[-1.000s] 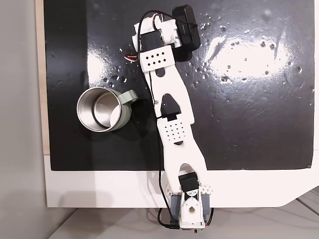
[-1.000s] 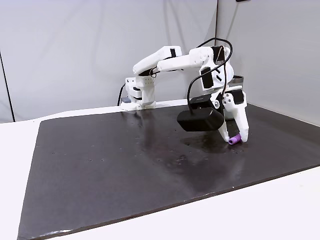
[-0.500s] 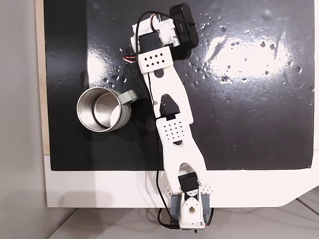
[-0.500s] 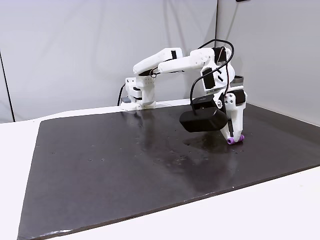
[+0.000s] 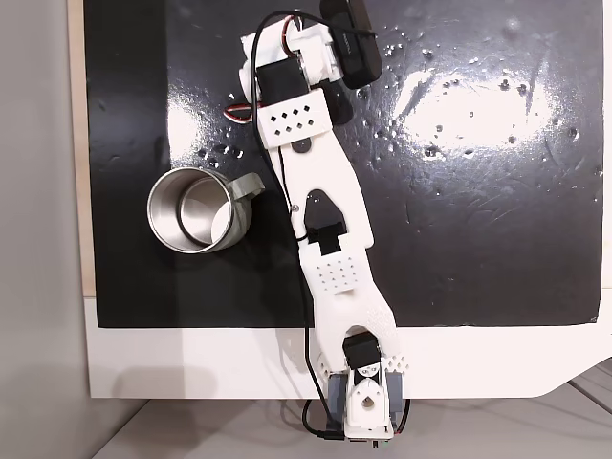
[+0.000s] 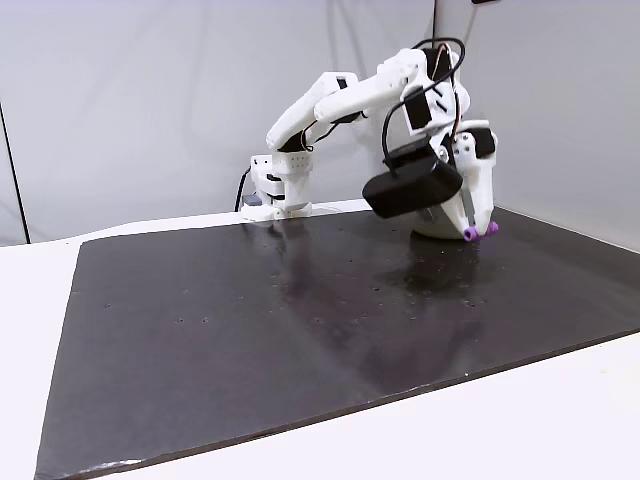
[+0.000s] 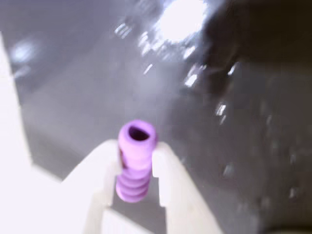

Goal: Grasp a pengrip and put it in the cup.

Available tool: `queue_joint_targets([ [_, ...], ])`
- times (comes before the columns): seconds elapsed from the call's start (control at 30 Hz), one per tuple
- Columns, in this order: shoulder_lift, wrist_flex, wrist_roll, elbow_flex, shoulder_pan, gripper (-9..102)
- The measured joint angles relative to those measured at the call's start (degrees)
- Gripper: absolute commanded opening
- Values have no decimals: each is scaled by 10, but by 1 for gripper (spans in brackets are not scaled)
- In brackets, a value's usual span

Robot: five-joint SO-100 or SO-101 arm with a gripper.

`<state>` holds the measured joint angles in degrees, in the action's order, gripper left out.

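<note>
The pengrip, a small light-purple ribbed tube, sits upright between my two white fingers in the wrist view, where the gripper is shut on it. In a fixed side view the pengrip pokes out of the gripper, lifted clear of the black mat. The cup, steel inside with a pale grey-green handle, stands left of the arm's forearm in a fixed top view. In the side view the cup is mostly hidden behind the gripper and the black wrist camera.
A glossy black mat covers the table, with a white border at the arm's base. A cable loops over the wrist. Open mat lies right of the arm in the top view.
The gripper has risen off the mat with the pengrip held in it, and the wrist has swung slightly toward the top edge of the top view.
</note>
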<state>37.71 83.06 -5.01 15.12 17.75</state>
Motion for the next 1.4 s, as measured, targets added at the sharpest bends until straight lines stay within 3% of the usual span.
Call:
queue_joint_targets([
  [0.27,198,16,-4,135,12,0],
  [0.53,332,35,-41,232,105,0],
  [1.4,382,184,-163,293,289,0],
])
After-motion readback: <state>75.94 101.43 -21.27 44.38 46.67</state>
